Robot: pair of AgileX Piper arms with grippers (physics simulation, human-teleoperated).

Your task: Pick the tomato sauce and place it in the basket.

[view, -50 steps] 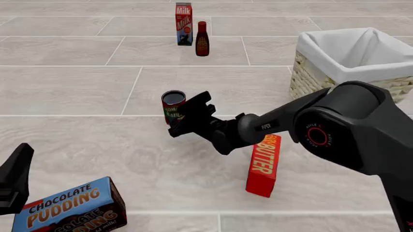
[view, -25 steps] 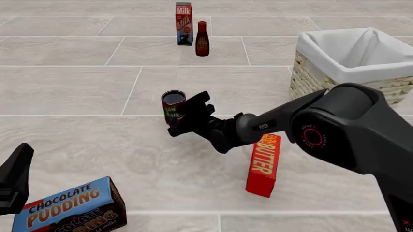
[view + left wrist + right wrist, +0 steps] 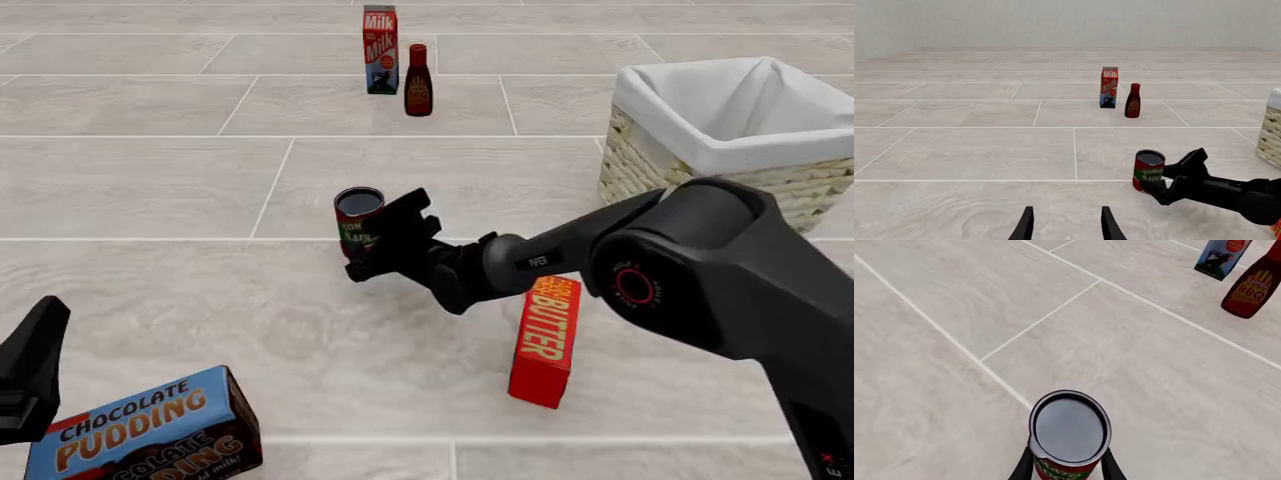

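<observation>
The tomato sauce (image 3: 358, 222) stands upright on the bench, well left of the basket (image 3: 727, 125). The right tool (image 3: 380, 235) straddles its label band, fingers (image 3: 1026, 466) either side (contact unclear). A rigid, smooth can, probably slippery: grip mid-body.

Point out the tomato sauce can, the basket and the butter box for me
tomato sauce (image 3: 355, 224): front view, on the can's side label.
basket (image 3: 641, 160): front view, on the woven wicker side wall.
butter box (image 3: 545, 345): front view, on the red face with the lettering.
</observation>
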